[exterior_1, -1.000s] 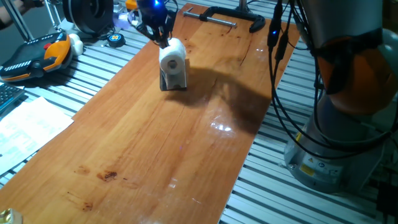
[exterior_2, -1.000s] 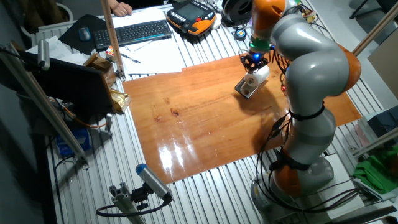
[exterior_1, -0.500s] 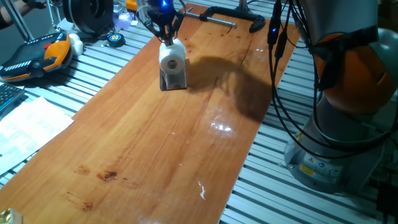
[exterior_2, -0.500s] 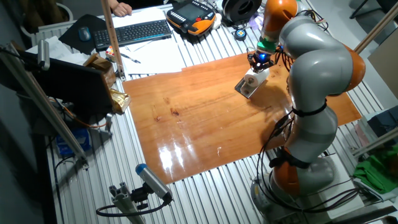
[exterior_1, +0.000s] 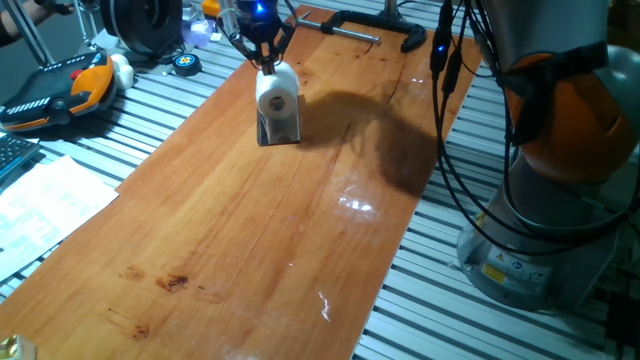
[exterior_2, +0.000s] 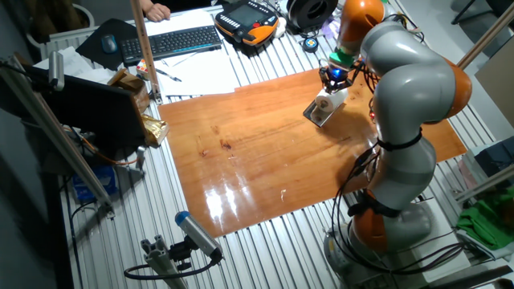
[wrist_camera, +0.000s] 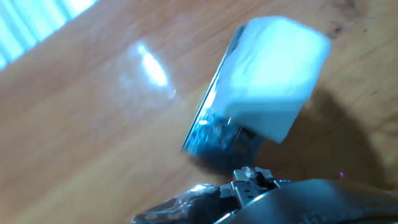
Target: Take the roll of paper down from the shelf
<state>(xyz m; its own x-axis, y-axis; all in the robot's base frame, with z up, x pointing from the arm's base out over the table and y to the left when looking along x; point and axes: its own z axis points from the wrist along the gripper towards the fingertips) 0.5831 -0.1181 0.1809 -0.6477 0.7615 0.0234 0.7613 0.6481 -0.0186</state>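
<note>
From my station, little had changed over the last half second: the end effector stayed just above the far end of the roll of paper, having earlier drifted in from slightly nearer the camera. I could not tell how wide its fingers stood. The roll still sat on the shelf at the far part of the tabletop. A black clamp lay beyond it, a teach pendant well off left; hanging cables crossed the right side.

White roll of paper lying atop dark grey shelf, hollow core visible.
</note>
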